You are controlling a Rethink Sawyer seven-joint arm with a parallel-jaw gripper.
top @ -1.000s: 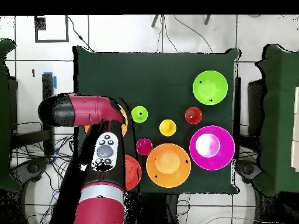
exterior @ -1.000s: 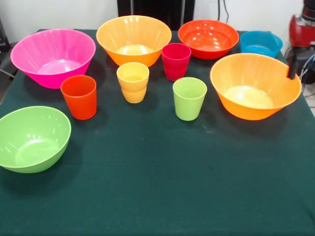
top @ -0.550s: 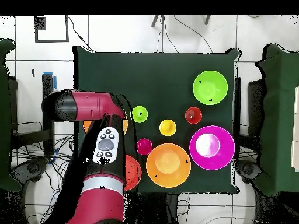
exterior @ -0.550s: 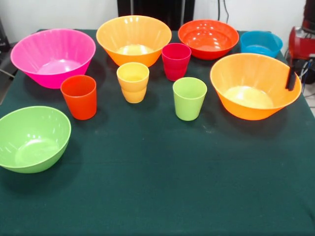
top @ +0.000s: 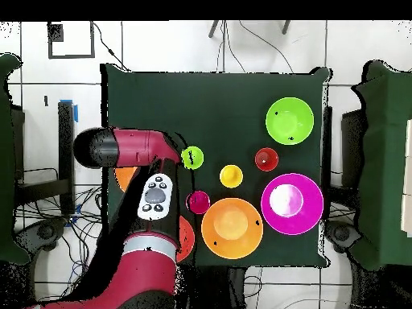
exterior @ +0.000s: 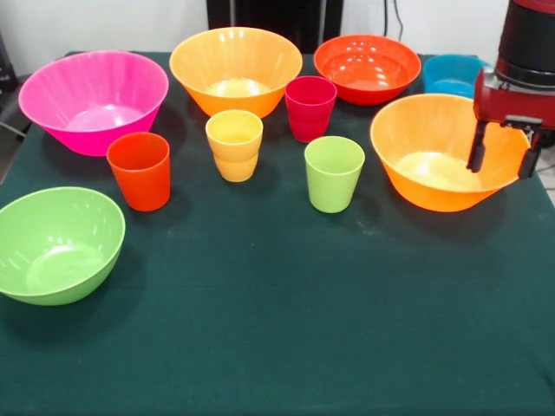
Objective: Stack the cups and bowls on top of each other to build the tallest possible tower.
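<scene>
My gripper (exterior: 502,156) hangs open at the right orange bowl (exterior: 414,130). One finger is inside its right rim and the other outside. Behind stand the blue bowl (exterior: 447,73), the red-orange bowl (exterior: 367,69), the second orange bowl (exterior: 234,54) and the pink bowl (exterior: 94,87). The lime green bowl (exterior: 57,234) sits front left. The orange-red cup (exterior: 140,172), yellow cup (exterior: 234,145), crimson cup (exterior: 310,108) and lime green cup (exterior: 334,175) stand upright in the middle. In the overhead view the arm (top: 133,149) hides the gripper.
The dark green tablecloth (exterior: 286,329) covers the table up to its front edge. In the overhead view cables lie on the tiled floor (top: 241,48) around the table, and dark chairs (top: 382,161) stand at both sides.
The arm has swung in from the right edge. The gripper, of which only one finger showed at the right orange bowl's rim before, now hangs in full view at that rim.
</scene>
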